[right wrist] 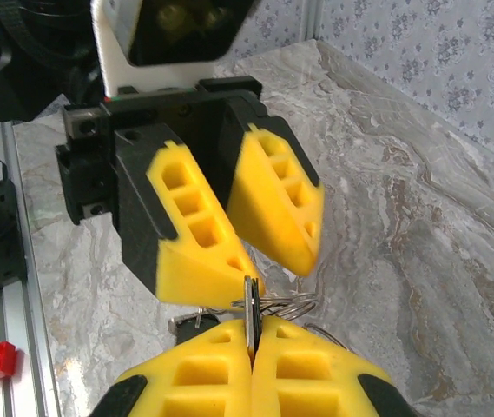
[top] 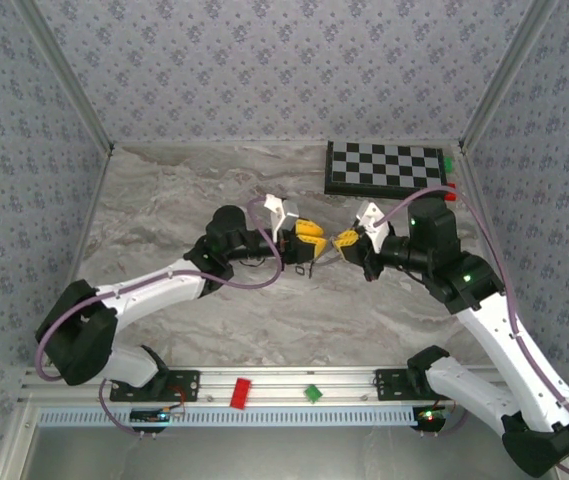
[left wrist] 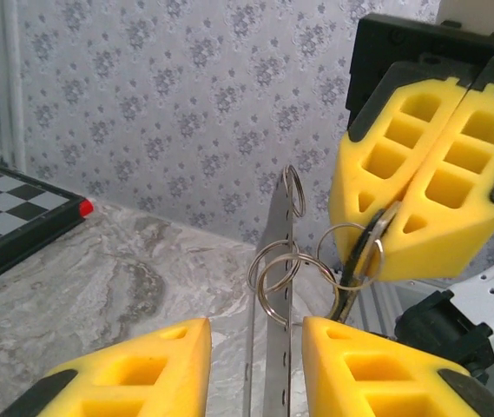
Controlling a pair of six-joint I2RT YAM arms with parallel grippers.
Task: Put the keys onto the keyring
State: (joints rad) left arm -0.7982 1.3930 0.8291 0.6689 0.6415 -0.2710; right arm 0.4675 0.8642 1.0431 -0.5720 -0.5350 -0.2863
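Two grippers meet above the surface (top: 264, 320). The right gripper (left wrist: 375, 265) is pinched shut on a key (right wrist: 251, 313), with the keyring (left wrist: 279, 276) dangling between. I cannot tell the left gripper's (right wrist: 283, 278) hold. Any twist might slip the key free.

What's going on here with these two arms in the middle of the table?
Both arms meet above the middle of the marble table. The right gripper is shut on a thin metal piece linked to the keyring, a cluster of wire rings. The left gripper has a flat metal strip standing up between its fingers; whether it clamps the strip is unclear. All of it is held up off the tabletop.
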